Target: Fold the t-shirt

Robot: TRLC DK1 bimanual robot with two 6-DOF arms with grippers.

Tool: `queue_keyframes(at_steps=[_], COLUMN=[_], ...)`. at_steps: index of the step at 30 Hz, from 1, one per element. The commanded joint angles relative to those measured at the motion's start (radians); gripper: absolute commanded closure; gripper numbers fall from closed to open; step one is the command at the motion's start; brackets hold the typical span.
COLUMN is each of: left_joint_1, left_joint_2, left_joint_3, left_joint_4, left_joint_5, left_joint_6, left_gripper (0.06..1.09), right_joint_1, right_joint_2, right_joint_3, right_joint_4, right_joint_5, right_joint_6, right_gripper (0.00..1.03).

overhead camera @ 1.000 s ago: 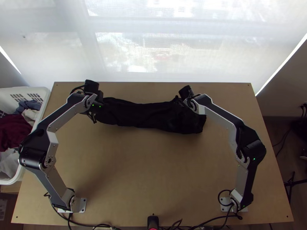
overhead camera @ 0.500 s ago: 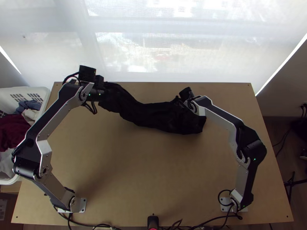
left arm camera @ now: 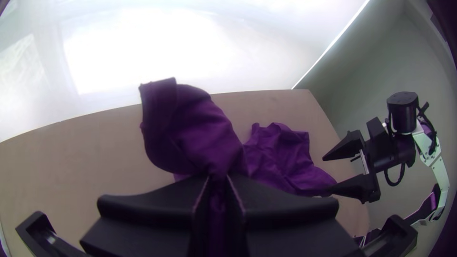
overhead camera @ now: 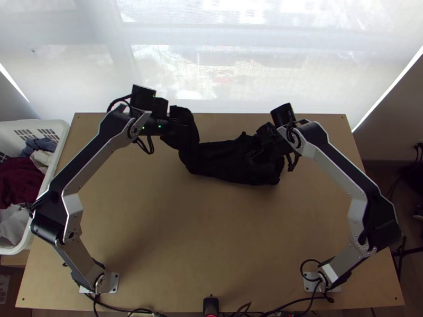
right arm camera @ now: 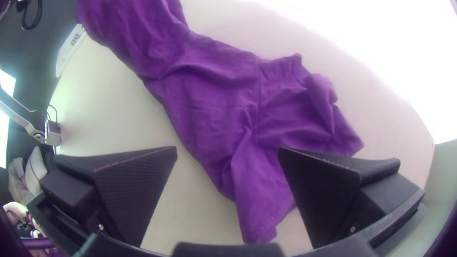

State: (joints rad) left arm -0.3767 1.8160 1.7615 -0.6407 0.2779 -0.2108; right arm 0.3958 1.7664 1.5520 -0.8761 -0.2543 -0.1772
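Observation:
My left gripper (overhead camera: 182,128) holds up one end of the black t-shirt (overhead camera: 222,162), which lies in a narrow bunched strip near the table's far edge. In the left wrist view my left gripper (left arm camera: 219,183) is shut on the shirt (left arm camera: 200,128), which looks purple there, with a flap standing above the fingers. Over the strip's other end is my right gripper (overhead camera: 255,151). The right wrist view has my right gripper (right arm camera: 228,152) open above the wrinkled shirt (right arm camera: 204,104), its fingers apart and the cloth lying beyond them.
A white basket (overhead camera: 59,138) with clothes stands beyond the table's left edge. A black device (overhead camera: 210,305) sits at the near edge, with cables around it. Bare tabletop (overhead camera: 206,238) stretches between the two arms' bases.
My left gripper has lifted the shirt's left end, first up the picture and then rightward, bending the strip over. My right gripper has shifted up and right and is still open above the cloth.

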Motion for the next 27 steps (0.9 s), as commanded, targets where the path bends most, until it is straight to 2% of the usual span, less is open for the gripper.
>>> queue_keyframes(at_steps=[1, 14, 27], left_joint_1=[-0.074, -0.235, -0.360], left_joint_2=[0.078, 0.273, 0.425], left_joint_3=[0.075, 0.314, 0.446], left_joint_4=[0.026, 0.050, 0.052], left_joint_5=[0.017, 0.049, 0.052], left_joint_6=[-0.016, -0.093, -0.136], left_gripper=[1.05, 1.05, 1.05], right_joint_1=[-0.091, -0.227, -0.256], right_joint_2=[-0.174, -0.407, -0.482], right_joint_3=[0.005, -0.112, -0.185], right_joint_4=[-0.086, -0.136, -0.144], right_joint_5=[0.000, 0.000, 0.000], right_joint_6=[0.002, 0.019, 0.025], right_gripper=[0.04, 0.04, 0.04])
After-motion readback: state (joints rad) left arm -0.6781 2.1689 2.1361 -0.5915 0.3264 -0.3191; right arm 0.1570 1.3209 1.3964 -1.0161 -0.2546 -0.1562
